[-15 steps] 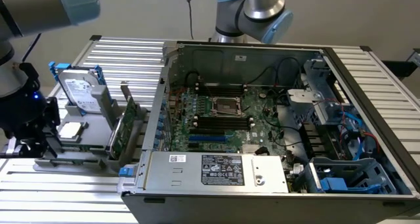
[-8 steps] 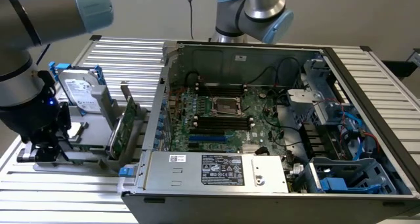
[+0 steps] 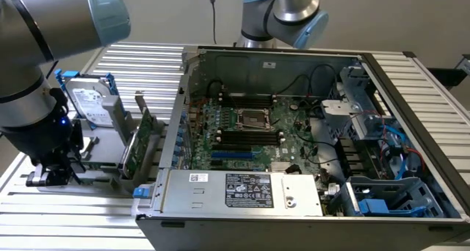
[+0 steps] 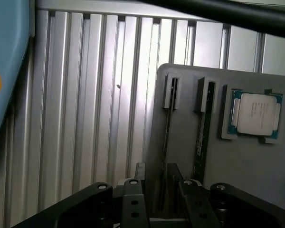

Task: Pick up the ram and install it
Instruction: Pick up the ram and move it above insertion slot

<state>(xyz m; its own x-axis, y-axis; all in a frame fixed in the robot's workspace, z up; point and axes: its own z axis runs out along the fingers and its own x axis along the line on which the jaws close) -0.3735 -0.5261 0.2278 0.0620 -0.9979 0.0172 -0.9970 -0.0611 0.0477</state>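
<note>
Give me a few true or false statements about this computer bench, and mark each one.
1. The computer case is open, motherboard showing. True.
2. The memory sticks lie flat inside the case. False: they stand on edge in the gray holder.
3. The processor chip sits in that holder. True.
4. The end effector is inside the case. False: it is outside, at the holder, on the exterior view's left.
</note>
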